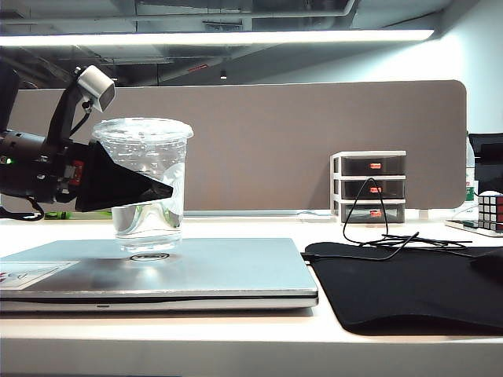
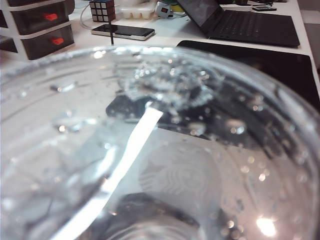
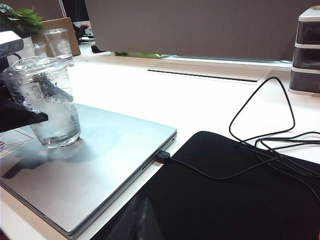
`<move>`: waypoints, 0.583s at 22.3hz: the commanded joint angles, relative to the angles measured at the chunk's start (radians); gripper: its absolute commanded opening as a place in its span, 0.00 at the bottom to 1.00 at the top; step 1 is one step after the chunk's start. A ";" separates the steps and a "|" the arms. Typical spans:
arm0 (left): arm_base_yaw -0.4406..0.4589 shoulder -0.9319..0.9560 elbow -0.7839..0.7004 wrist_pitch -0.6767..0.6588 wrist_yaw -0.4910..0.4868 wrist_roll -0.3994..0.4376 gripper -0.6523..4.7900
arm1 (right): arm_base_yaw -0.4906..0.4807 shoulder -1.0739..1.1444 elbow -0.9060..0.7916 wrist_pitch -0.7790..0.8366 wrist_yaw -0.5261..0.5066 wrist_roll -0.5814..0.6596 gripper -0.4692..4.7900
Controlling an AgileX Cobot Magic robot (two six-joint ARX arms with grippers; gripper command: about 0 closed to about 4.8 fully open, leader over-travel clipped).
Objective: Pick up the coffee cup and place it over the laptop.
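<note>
the coffee cup (image 1: 147,184) is being shown upright at the lid of the closed laptop (image 1: 228,271), directly behind the laptop's round logo (image 1: 145,256) and toward the end bearing the white sticker (image 1: 31,275). the left gripper (image 1: 153,190) is being held level beside the cup, its black fingers (image 1: 118,184) spread to either side of the cup wall; whether they are pressing on it cannot be told. the right gripper is being kept out of every view but the right wrist view, with its fingers closed together. a black mouse mat (image 1: 409,287) is lying just beside the laptop, with a black cable (image 3: 210,172) running across it to the laptop's edge.
</note>
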 commanded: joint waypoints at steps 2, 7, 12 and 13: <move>0.000 0.005 0.001 0.032 -0.013 0.023 0.74 | 0.002 0.002 -0.005 0.011 -0.005 0.004 0.07; 0.000 0.064 0.001 0.089 -0.010 0.023 0.75 | 0.002 0.002 -0.005 0.011 -0.005 0.003 0.07; 0.000 0.076 0.001 0.093 -0.002 0.015 0.93 | 0.002 0.002 -0.005 0.011 -0.005 0.004 0.07; 0.000 0.076 0.001 0.093 -0.003 0.015 0.97 | 0.002 0.002 -0.005 0.011 -0.005 0.003 0.07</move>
